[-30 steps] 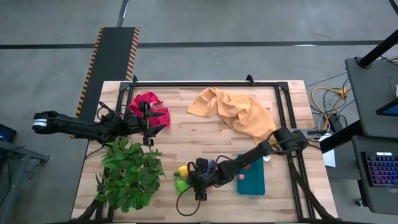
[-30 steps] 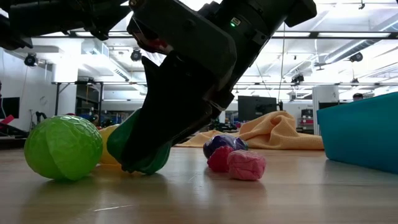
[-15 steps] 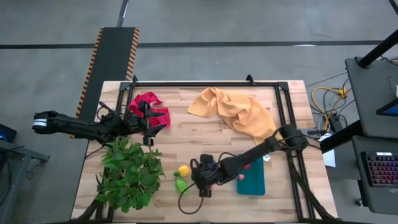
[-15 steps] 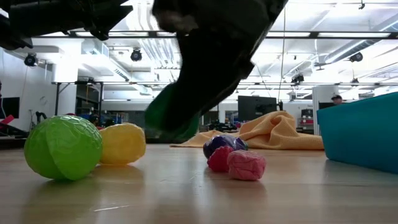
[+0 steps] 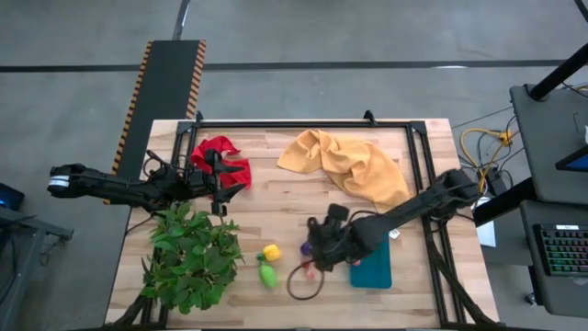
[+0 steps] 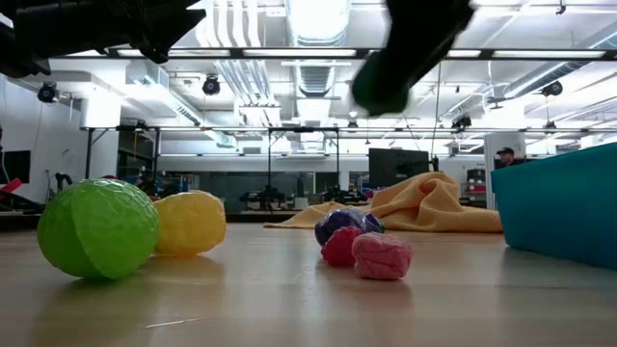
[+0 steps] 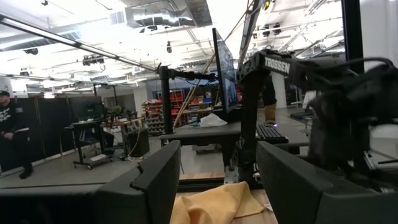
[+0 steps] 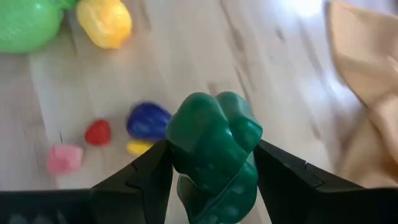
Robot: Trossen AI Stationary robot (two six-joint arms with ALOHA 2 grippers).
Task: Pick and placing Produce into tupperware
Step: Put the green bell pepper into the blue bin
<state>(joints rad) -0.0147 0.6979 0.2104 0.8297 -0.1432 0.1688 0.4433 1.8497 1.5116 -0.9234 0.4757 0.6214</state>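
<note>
So the right arm is stretched in from the right edge, slanting across the front of the worktop, with its hand (image 5: 323, 241) up off the surface near the middle. Its two fingers (image 8: 144, 171) are clamped on either side of a dark green produce piece (image 8: 214, 149). The left arm lies almost flat along the left side, reaching inward, and its hand (image 5: 223, 180) just hangs there with the fingers (image 7: 158, 177) parted, holding nothing.
</note>
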